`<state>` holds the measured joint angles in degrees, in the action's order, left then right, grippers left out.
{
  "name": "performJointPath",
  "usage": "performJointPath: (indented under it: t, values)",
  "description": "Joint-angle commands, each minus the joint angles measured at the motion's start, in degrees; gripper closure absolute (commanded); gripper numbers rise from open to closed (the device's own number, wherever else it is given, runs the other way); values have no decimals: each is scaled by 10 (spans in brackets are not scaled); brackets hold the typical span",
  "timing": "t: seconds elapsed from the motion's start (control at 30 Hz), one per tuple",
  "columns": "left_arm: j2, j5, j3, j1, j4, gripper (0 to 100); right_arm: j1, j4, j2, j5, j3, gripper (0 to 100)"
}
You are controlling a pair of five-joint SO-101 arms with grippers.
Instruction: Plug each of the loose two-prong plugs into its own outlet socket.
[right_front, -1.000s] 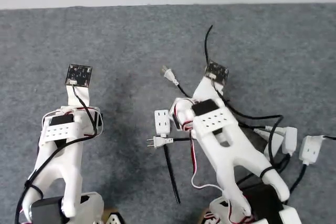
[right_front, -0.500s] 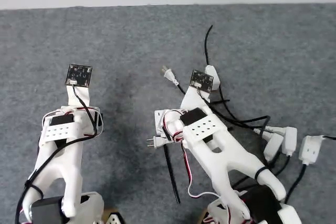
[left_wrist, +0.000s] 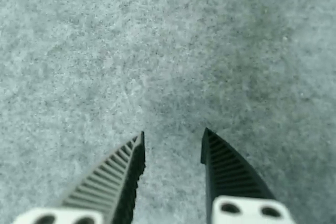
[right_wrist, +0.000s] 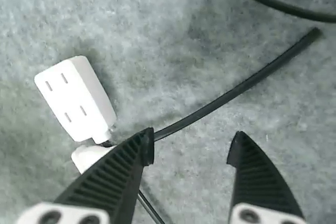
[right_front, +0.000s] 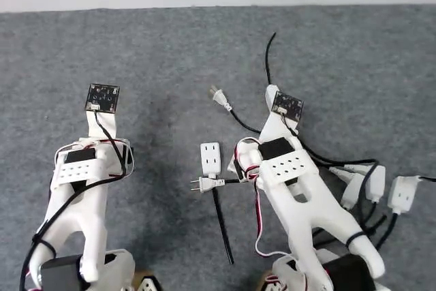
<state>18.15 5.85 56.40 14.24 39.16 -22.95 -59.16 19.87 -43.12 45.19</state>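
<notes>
Right of centre on the grey mat (right_front: 136, 46), the right gripper (right_wrist: 194, 140) hangs with jaws spread over a black cable (right_wrist: 236, 90), a white outlet socket (right_wrist: 76, 98) just beside it. The left gripper (left_wrist: 173, 137) is spread too (bare mat under it). One loose two-prong plug (right_front: 204, 184) lies mid-frame just below that socket, and a second plug (right_front: 218, 95) sits upper centre.

A white outlet socket (right_front: 210, 157) lies flat on the grey mat (right_front: 157, 52), its face up and showing two pairs of slots. Just beside it, on the arms' side, a white two-prong plug (right_front: 206, 183) lies loose, prongs pointing left. A second plug (right_front: 219, 96) lies farther out, unplugged, on a black cord (right_front: 240, 120). Another socket (right_front: 402, 193) lies far right
</notes>
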Motion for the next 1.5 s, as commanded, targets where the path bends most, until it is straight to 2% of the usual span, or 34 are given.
performJointPath:
  t: [0.0,0.17,0.37,0.6,0.8,1.13,1.27,1.47]
  values:
    - [2,4,-13,5,-12,830,12,38,24,-22,6,764]
    - [2,4,-13,5,-12,830,76,111,24,-12,63,764]
    - [2,4,-13,4,-12,830,145,115,24,10,79,764]
    - [2,4,-13,4,-12,830,148,145,0,10,88,772]
    - [2,4,-13,4,-12,830,166,158,-80,10,43,881]
    - [2,4,-13,4,-12,830,182,154,-100,11,28,895]
    - [2,4,-13,4,-12,830,189,159,-100,47,28,998]
    - [2,4,-13,4,-12,830,200,153,-100,40,28,991]
